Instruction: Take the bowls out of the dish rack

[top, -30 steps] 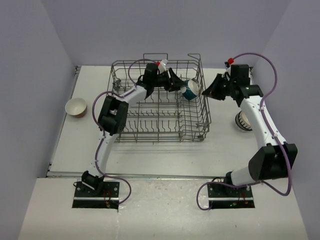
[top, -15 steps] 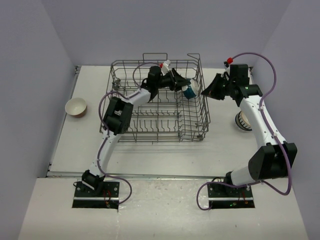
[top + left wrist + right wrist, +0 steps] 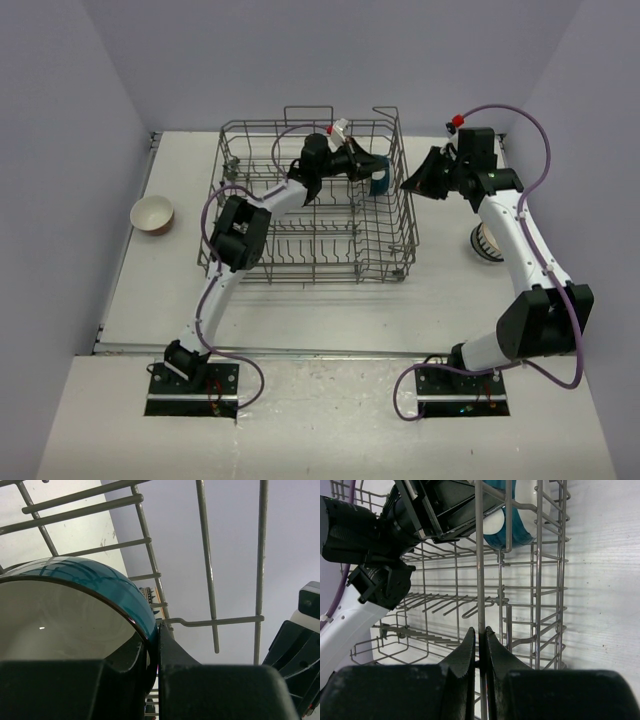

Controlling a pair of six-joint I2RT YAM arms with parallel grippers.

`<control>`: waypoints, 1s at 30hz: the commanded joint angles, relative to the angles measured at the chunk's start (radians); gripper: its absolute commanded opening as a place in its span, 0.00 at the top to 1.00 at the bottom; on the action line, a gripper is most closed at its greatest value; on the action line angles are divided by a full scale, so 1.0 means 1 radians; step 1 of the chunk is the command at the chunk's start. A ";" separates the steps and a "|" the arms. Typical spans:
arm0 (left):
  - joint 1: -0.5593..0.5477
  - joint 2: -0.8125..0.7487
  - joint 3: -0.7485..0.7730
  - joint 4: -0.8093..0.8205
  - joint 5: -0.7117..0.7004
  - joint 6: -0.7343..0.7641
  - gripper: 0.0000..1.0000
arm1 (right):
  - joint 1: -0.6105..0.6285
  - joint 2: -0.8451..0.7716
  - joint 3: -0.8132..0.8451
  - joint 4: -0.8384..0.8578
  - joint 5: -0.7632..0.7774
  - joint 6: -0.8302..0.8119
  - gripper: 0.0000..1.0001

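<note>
The grey wire dish rack point(image 3: 310, 250) stands mid-table. A teal bowl with a white inside point(image 3: 381, 181) leans on edge in its far right corner. My left gripper point(image 3: 371, 171) reaches over the rack and is shut on that bowl's rim point(image 3: 100, 580), one finger point(image 3: 125, 662) inside and the other outside, left gripper point(image 3: 159, 630). My right gripper point(image 3: 408, 185) is outside the rack's right wall, shut on its top rail, right gripper point(image 3: 482, 630). The teal bowl point(image 3: 520, 530) shows behind the wires.
A cream-inside bowl point(image 3: 153, 214) sits on the table left of the rack. A white striped bowl point(image 3: 484, 243) sits right of the rack, partly behind the right arm. Walls close in the table on three sides.
My left gripper has shifted a little at the teal bowl and closed on its rim. The right arm has stayed where it was.
</note>
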 commanded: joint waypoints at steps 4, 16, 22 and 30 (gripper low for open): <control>0.013 -0.050 0.031 0.036 0.030 -0.018 1.00 | 0.040 0.079 -0.045 -0.160 0.005 -0.030 1.00; 0.042 -0.205 0.212 -0.365 0.076 0.258 1.00 | 0.041 0.101 -0.045 -0.160 0.005 -0.045 1.00; 0.059 -0.319 0.152 -0.480 0.069 0.359 1.00 | 0.040 0.116 -0.022 -0.163 0.002 -0.039 1.00; 0.099 -0.428 0.164 -0.789 -0.009 0.592 1.00 | 0.041 0.136 0.030 -0.179 -0.001 -0.036 1.00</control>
